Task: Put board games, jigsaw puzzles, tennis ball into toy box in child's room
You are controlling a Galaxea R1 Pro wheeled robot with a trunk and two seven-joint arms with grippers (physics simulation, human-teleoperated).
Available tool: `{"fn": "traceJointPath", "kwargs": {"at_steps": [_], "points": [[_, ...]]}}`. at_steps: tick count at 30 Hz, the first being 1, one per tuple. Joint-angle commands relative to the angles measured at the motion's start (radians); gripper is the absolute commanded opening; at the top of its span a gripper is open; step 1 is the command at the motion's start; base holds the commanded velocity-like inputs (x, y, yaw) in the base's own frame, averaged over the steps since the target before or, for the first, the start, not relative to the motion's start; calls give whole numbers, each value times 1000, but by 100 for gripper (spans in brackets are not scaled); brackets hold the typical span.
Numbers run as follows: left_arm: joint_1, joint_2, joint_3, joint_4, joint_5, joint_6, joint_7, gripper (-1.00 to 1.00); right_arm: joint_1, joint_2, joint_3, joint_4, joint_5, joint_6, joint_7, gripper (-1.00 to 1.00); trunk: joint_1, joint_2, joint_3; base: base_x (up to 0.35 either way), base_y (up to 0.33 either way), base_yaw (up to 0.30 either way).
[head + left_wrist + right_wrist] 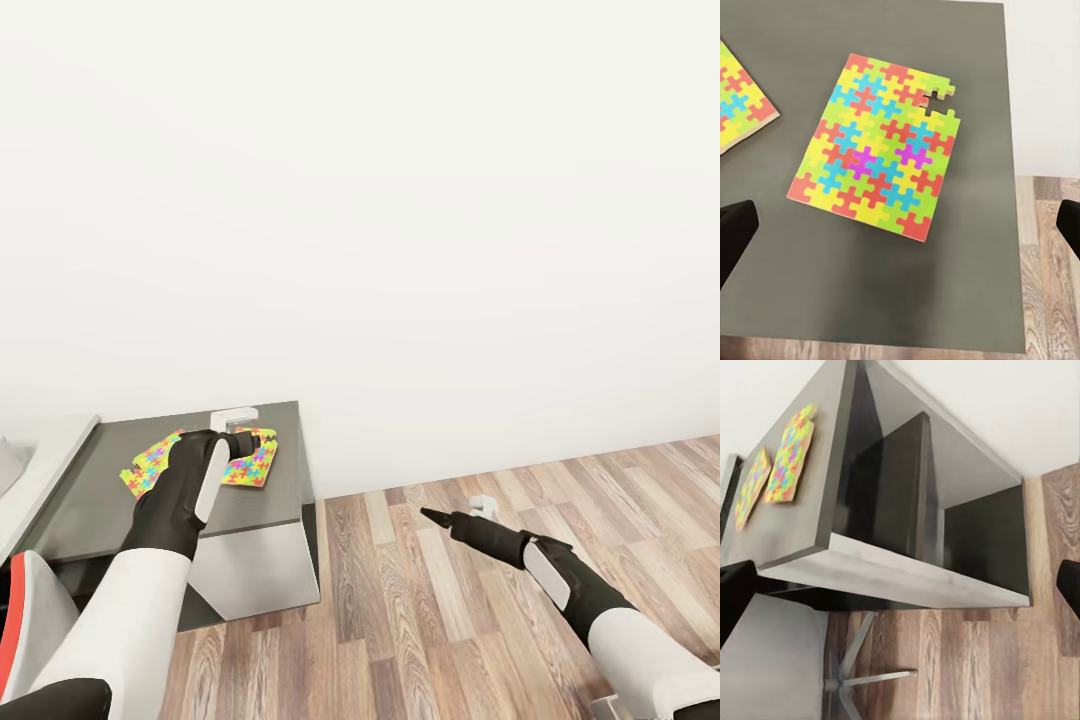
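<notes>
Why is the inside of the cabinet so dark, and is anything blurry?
Right wrist view: the dark grey cabinet's open shelf sits in shadow under its top. Left wrist view: the multicoloured jagged-edged puzzle panel looks sharp and evenly lit, without glare.

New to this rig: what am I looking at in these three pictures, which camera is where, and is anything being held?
It is a simulated two-armed robot. The head camera looks down over both arms. The left gripper hovers open above two jigsaw puzzles on a dark grey cabinet top; its wrist camera looks straight down on one puzzle, with the other puzzle at the edge. The right gripper hangs over the wood floor, its wrist camera facing the cabinet's side. Nothing is held.
</notes>
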Motion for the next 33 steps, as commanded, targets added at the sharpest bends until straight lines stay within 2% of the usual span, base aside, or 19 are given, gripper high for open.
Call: {"fn": "traceJointPath", "kwargs": {"at_steps": [1, 2, 5, 9, 17, 23, 33], "points": [[-1, -1, 2, -1, 9, 4, 6, 100, -1, -1, -1, -1, -11, 7, 2, 100, 1, -2, -2, 0, 0, 0], [-1, 0, 2, -1, 10, 4, 6, 100, -1, -1, -25, -1, -14, 7, 6, 100, 1, -2, -2, 15, 0, 0], [-1, 2, 2, -1, 10, 4, 6, 100, -1, 1, -51, -1, -16, 6, 8, 100, 1, -2, -2, 61, 0, 0], [-1, 2, 1, -1, 10, 3, 5, 100, -1, 8, -67, 1, -17, 5, 5, 100, 1, -2, -2, 158, 0, 0], [-1, -3, -1, -1, 10, 4, 3, 100, -1, 11, -74, 5, -17, 2, 3, 100, 1, -2, -2, 75, 0, 0], [-1, -3, -31, -1, 10, 2, 3, 100, -1, 11, -74, 8, -19, -24, 3, 100, 1, -2, -2, 7, 0, 0], [-1, -2, -39, -1, 10, 2, 4, 100, -1, 12, -73, 9, -17, -30, 2, 100, 1, -2, -2, 92, 39, 0]]}}
